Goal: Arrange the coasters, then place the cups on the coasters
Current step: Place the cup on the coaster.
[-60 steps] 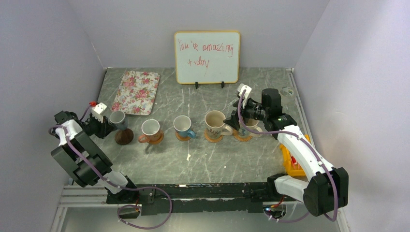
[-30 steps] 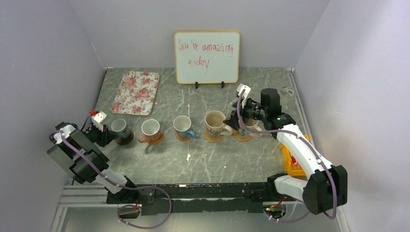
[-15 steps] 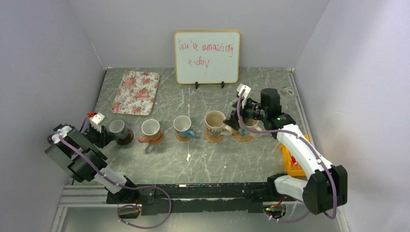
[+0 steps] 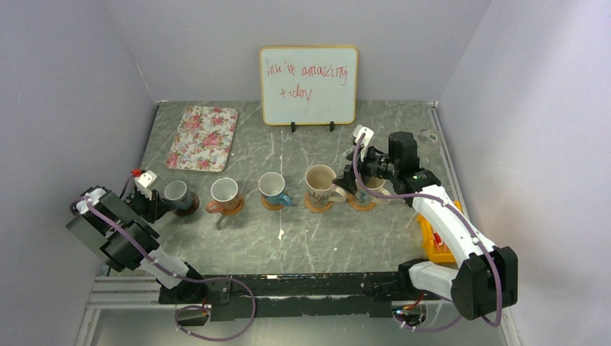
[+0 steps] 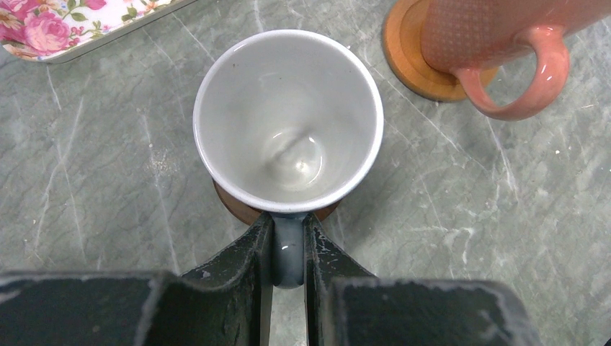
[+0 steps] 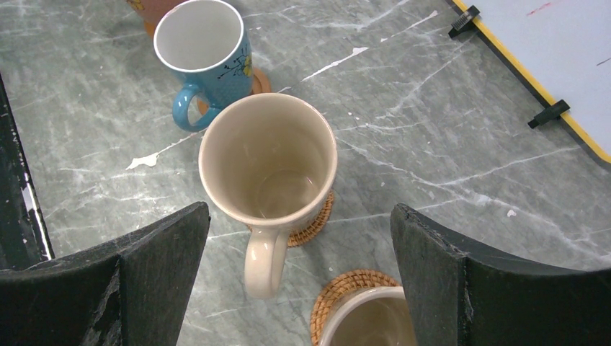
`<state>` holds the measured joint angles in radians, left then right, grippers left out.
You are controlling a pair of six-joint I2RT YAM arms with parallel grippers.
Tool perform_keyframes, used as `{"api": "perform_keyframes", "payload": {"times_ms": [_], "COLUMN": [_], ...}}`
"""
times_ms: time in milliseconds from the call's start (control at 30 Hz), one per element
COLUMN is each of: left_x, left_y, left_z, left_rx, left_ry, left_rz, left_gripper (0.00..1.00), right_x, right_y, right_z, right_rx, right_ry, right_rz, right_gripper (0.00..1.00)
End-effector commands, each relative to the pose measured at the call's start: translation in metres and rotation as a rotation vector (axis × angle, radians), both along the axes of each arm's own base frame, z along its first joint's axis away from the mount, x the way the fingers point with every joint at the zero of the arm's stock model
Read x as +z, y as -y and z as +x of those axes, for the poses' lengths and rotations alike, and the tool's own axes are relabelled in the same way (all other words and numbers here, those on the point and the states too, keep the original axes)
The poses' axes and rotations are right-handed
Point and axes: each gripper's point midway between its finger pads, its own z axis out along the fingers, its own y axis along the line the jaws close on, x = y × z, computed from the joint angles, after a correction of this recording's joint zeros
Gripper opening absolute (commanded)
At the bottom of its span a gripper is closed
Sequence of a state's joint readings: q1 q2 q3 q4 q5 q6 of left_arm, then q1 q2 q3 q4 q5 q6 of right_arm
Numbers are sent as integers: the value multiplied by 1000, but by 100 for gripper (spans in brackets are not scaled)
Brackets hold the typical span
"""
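Pinching the handle of the grey cup [image 5: 288, 119], the left gripper [image 5: 288, 252] has its jaws tight on it; the cup stands just past them on the dark brown coaster [image 5: 232, 207]. The right gripper [image 6: 299, 216] has its jaws spread wide, with a cream cup [image 6: 266, 155] ahead of them and the blue-handled cup [image 6: 202, 50] farther off

we see five cups standing upright in a row across the worktop [image 4: 324, 238], each over a round coaster. at the left end the small grey cup [image 5: 288, 122], white inside and empty, stands over the dark brown coaster [image 5: 234, 207], which peeps out under its near side; its handle is pinched in the left hand [image 5: 288, 229]. next comes the orange-pink cup [image 4: 224, 192] on a tan wooden coaster [image 5: 407, 50], then the blue-handled cup [image 6: 202, 40], the tall cream cup [image 6: 268, 155] on a woven coaster [image 6: 317, 225], and a second cream cup [image 6: 364, 321] on a second woven coaster [image 6: 344, 282].
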<state>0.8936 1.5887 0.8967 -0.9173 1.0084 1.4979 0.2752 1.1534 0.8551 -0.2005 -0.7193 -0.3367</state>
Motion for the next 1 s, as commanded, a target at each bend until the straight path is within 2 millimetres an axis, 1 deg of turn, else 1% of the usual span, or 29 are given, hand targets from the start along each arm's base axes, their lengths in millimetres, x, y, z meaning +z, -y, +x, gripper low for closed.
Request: {"api": "perform_keyframes", "payload": {"times_ms": [0, 133, 333, 633, 967], "left_x": [9, 8, 6, 2, 1], "left_y": [1, 2, -1, 0, 1], "left_z": [5, 3, 3, 0, -3], "left_rx": [-7, -14, -8, -16, -27], "left_ry": [60, 58, 56, 52, 43], "left_rz": [-17, -10, -2, 11, -1], "left_gripper": [5, 8, 8, 14, 19], "right_x": [10, 10, 11, 11, 13], "right_y": [-2, -3, -2, -2, -3], "right_z": [1, 1, 0, 0, 0], "right_rx": [13, 14, 14, 14, 16], "right_ry": [32, 33, 35, 34, 39], "right_rz": [25, 25, 27, 26, 30], "right_gripper": [100, 100, 100, 100, 100]}}
